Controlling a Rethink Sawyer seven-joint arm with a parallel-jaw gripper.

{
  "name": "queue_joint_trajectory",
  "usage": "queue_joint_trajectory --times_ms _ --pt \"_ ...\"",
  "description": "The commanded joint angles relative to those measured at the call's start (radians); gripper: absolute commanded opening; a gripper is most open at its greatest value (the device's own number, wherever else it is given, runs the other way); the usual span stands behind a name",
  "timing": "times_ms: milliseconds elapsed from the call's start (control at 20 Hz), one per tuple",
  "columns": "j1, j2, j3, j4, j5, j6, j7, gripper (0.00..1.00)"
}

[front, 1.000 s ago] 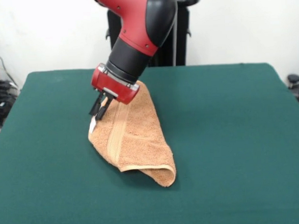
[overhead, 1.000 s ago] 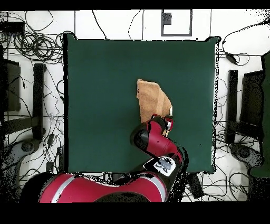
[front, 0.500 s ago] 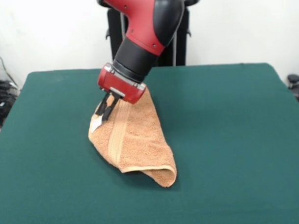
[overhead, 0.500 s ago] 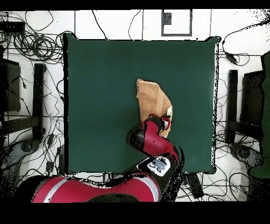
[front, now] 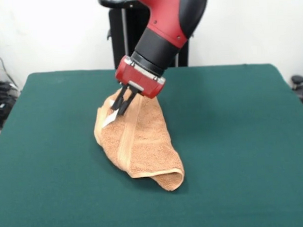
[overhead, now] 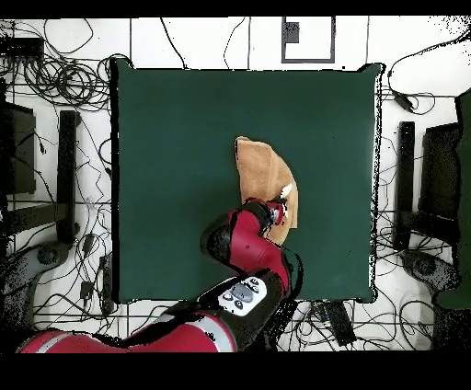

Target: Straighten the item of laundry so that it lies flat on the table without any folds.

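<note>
Orange-tan terry towel (front: 140, 144) sits bunched and folded over on itself on the dark green table (front: 232, 140), not flat. Gripper (front: 122, 101) comes down at a slant onto the towel's upper edge; its two black fingers (front: 126, 100) are drawn close together and pinch a raised bit of cloth there. Small white tag (front: 110, 119) hangs just below the fingertips, touching the towel. From the pinched point the cloth drapes down and away from the gripper toward the front view's lower right, ending in a rolled, doubled fold (front: 168, 178) resting on the felt. A paler woven band (front: 126, 144) runs lengthwise down the towel from right under the fingers. Overhead view: towel (overhead: 262, 170) stretches away from the red wrist (overhead: 260, 213), which covers its nearer end; tag (overhead: 285, 191) shows just beside the wrist. Table bare all round the towel, edges well apart from it.
</note>
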Motion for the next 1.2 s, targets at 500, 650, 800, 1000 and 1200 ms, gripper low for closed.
queue_joint_trajectory --times_ms 500,650,800,1000,1200 --pt "0.091 0.057 -0.025 -0.116 0.104 0.219 0.2 0.0" --pt "0.117 0.068 -0.04 -0.125 0.127 0.238 0.216 0.0" --pt "0.144 0.076 -0.055 -0.128 0.152 0.257 0.236 0.0" --pt "0.168 0.084 -0.068 -0.138 0.177 0.289 0.247 0.0" --pt "0.199 0.101 -0.091 -0.149 0.208 0.33 0.267 0.0"
